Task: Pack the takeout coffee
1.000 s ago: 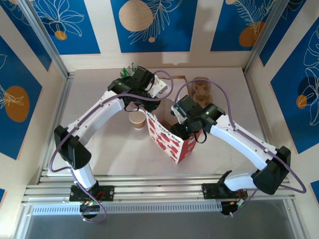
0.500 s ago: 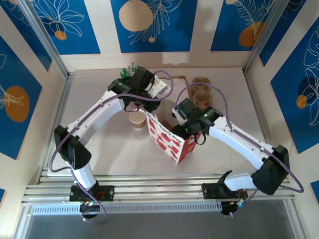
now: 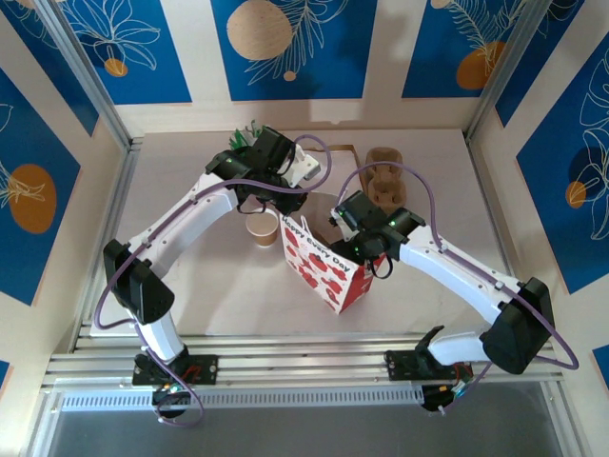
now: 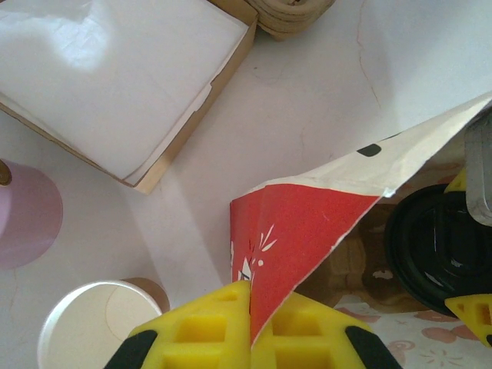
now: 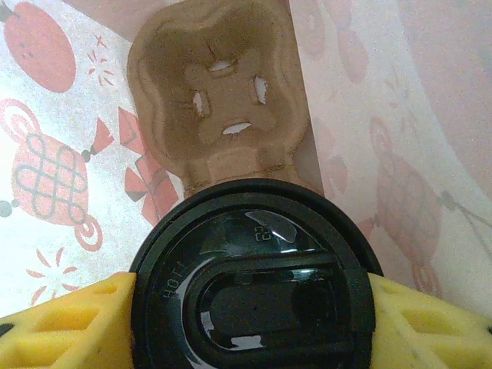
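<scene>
Coffee cup stands on the table, just beside the red and white bag, on the left arm's side. It is open on top, with no lid on it. Another cup, with a black lid on it, is in the right gripper, squeezed between the two yellow fingers, one on each side. The lidded cup hangs in the mouth of the bag. Under it, at the bottom of the bag, lies a brown cup carrier. The left gripper is pinched tight on the top edge of the bag and holds that side up, so the mouth is open. I think the job right now is to get the lidded cup down into the carrier in the bag. To do it well, the right arm should go straight down and slowly, with the cup upright, and stay away from the paper walls so the bag does not tip or fold. It should let go only when the cup is low, in the carrier, so it does not drop and roll. The left gripper should not let go of the edge or pull hard, or the paper may tear or the mouth may close. The arms must also not bump the open cup, since it is so near the bag.
</scene>
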